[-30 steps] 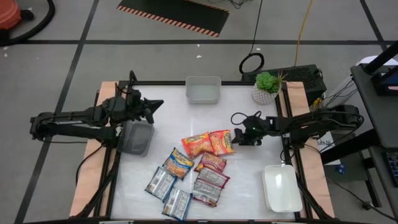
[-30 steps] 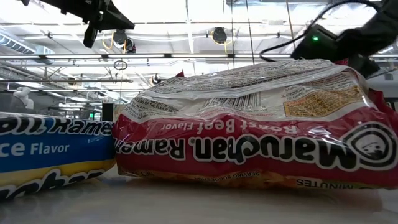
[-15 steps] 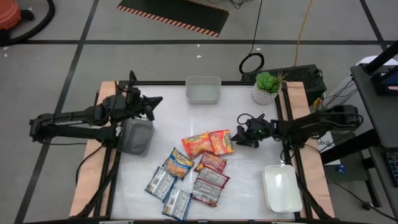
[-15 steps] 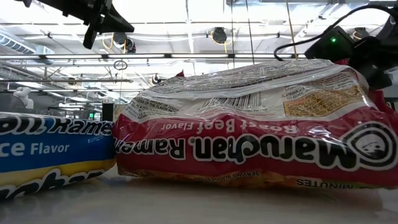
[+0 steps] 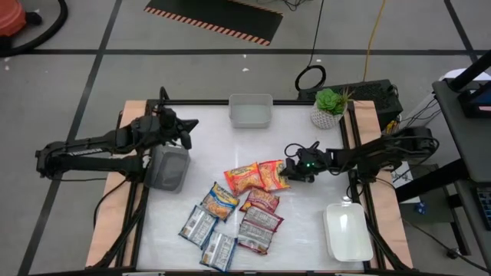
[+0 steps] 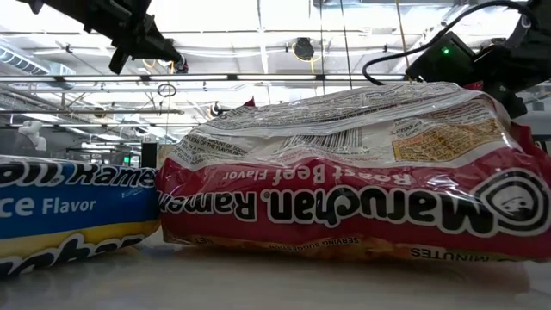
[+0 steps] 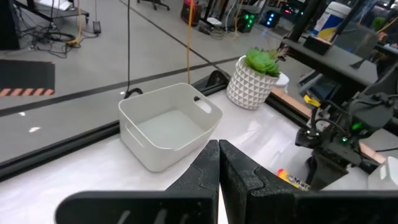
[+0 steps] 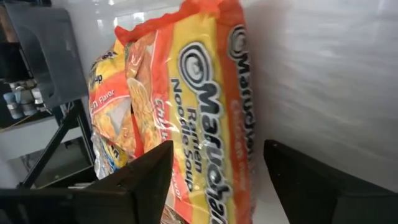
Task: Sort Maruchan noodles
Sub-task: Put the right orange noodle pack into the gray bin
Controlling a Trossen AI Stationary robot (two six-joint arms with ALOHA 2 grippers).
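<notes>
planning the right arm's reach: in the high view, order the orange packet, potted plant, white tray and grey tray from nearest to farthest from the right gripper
From the right gripper:
1. Orange packet, right at its fingertips.
2. Potted plant, at the back right corner.
3. White tray, front right; nearly tied with the plant.
4. Grey tray, far left.

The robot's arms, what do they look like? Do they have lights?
Both arms are dark and thin, with jointed segments and black cables looping along them. The right gripper has two flat dark fingers and a small green light glowing behind it. The left gripper has two dark, pointed fingers.

Overhead, table-level, two wrist views
</notes>
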